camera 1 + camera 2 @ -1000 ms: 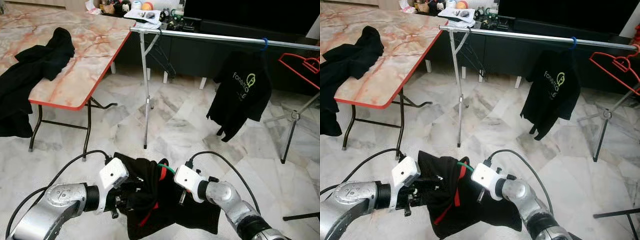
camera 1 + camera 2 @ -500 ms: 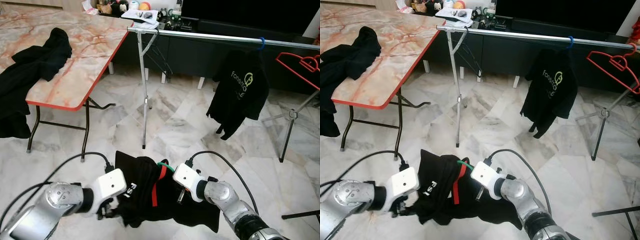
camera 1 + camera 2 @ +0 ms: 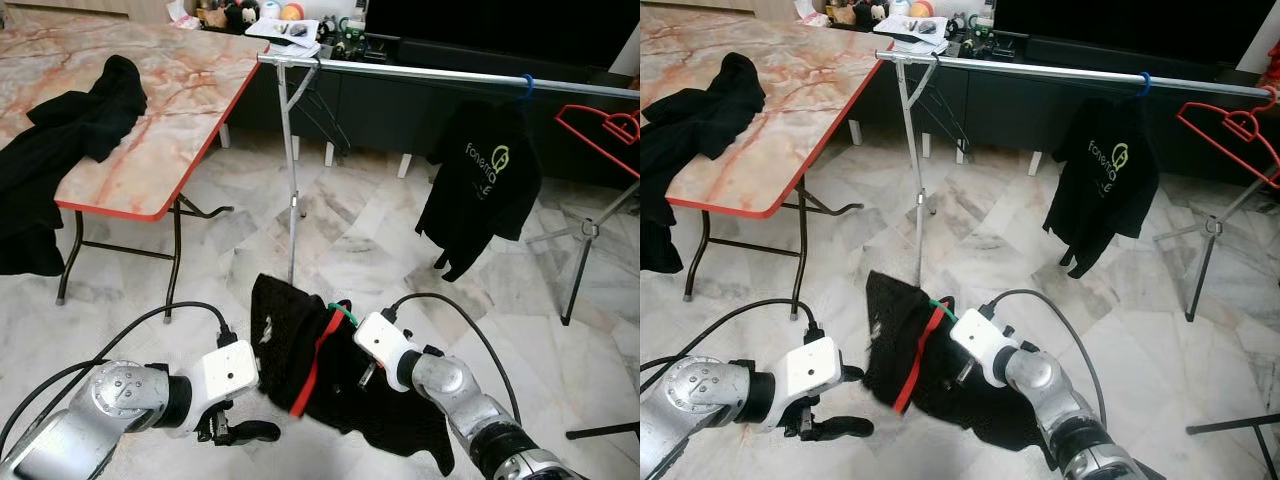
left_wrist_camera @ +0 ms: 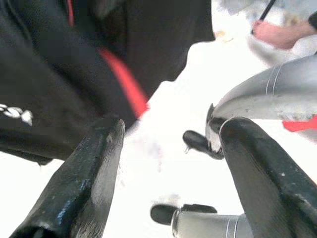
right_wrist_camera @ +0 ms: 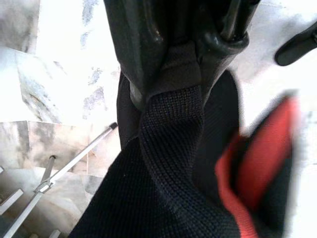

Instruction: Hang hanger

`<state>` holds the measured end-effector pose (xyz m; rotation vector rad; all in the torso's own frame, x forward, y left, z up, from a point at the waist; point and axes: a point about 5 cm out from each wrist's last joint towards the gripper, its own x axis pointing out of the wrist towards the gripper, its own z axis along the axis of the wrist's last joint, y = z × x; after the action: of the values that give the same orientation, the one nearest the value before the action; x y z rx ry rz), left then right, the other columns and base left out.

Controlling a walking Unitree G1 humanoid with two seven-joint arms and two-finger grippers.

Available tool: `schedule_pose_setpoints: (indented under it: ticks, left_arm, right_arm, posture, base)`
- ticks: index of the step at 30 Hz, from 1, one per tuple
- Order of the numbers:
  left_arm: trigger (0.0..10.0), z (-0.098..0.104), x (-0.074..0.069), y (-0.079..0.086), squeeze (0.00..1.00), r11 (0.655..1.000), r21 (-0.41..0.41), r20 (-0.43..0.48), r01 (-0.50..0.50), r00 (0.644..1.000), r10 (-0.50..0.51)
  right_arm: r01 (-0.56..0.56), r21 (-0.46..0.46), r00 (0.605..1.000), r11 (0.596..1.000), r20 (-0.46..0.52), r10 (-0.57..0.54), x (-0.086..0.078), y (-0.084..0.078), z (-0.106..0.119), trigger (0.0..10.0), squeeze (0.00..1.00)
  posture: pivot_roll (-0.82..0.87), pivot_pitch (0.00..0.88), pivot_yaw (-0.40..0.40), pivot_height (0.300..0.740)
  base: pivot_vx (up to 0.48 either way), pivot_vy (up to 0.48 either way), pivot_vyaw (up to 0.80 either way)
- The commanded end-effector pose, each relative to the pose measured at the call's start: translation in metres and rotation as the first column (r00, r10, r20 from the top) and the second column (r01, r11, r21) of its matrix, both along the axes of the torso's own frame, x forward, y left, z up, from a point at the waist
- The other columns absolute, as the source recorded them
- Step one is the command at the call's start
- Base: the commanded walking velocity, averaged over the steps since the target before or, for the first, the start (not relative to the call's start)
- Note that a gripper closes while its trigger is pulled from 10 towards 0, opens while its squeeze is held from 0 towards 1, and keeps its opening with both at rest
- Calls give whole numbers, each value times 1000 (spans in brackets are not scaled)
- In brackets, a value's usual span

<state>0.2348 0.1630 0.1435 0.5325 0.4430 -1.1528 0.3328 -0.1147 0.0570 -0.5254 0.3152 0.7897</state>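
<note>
— Where is the hanger?
— The green hanger (image 3: 340, 309) sits inside the black shirt with a red stripe (image 3: 310, 360), low over the marble floor (image 3: 350, 230). Its hook pokes out just above the right tool (image 5: 188, 59).
— What is that tool doing?
— It is pressed together, pinching the shirt's dark collar fabric.
— And the left tool?
— The left tool (image 4: 163, 163) has its fingers (image 4: 89, 178) spread, holding nothing, just beside the shirt's lower edge.
— Anything beyond?
— A metal rail (image 3: 440, 75) carries another black shirt (image 3: 480, 180) and a red hanger (image 3: 600, 125). Dark clothes (image 3: 70, 130) lie on the bench (image 3: 150, 190), near its left edge.
</note>
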Motion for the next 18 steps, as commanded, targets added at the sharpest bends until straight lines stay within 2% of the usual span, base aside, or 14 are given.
schedule_pose_setpoints:
  ticks: [1,4,5,7,9,11,12,14,15,17,18]
  left_arm:
    - [10000,3,-2,4,0,1000,-2,-9,0,1000,0]
    - [10000,6,3,9,0,998,-31,20,-47,999,48]
    - [10000,9,14,13,0,988,-83,69,-134,988,140]
    - [10000,11,28,16,0,971,-107,146,-215,963,229]
    - [10000,8,31,18,0,961,-113,125,-253,956,266]
    - [10000,5,28,17,0,969,-101,112,-224,966,235]
    - [10000,2,25,14,0,972,-108,94,-207,972,217]
    - [10000,2,24,13,0,973,-113,92,-199,973,210]
    - [10000,-5,25,12,0,969,-128,81,-212,971,223]
    - [10000,-10,25,12,0,969,-123,69,-213,973,222]
    - [10000,-13,21,10,0,973,-133,29,-191,980,197]
  right_arm:
    - [6,14,1000,1000,25,-6,3,0,5,0,0]
    - [-22,17,1000,1000,18,22,2,0,4,0,0]
    - [-81,21,997,996,10,81,-2,2,3,0,0]
    - [-170,-3,985,986,-20,169,-9,2,-2,0,0]
    - [-253,-25,967,967,-45,251,-17,0,-6,0,0]
    - [-307,-39,949,951,-85,303,-23,-5,-10,0,0]
    - [-366,-51,924,929,-138,357,-30,-11,-15,0,0]
    - [-391,-57,913,919,-152,379,-32,-14,-17,0,0]
    - [-435,-37,889,900,-175,422,-37,-16,-18,0,0]
    - [-457,-24,877,889,-180,446,-38,-16,-17,0,0]
    - [-473,-11,870,881,-167,464,-38,-15,-14,0,0]
  posture:
    - [107,142,-40,740]
    - [113,139,-41,740]
    - [113,140,-42,740]
    - [115,140,-46,740]
    - [114,139,-49,740]
    - [112,139,-49,740]
    - [107,138,-50,740]
    - [104,139,-52,740]
    - [109,138,-54,740]
    - [107,136,-55,740]
    - [106,134,-54,740]
  base:
    - [0,0,0]
    - [0,0,0]
    - [0,0,0]
    - [0,0,0]
    - [0,0,0]
    - [0,0,0]
    - [0,0,0]
    - [0,0,0]
    - [0,0,0]
    - [0,0,0]
    - [0,0,0]
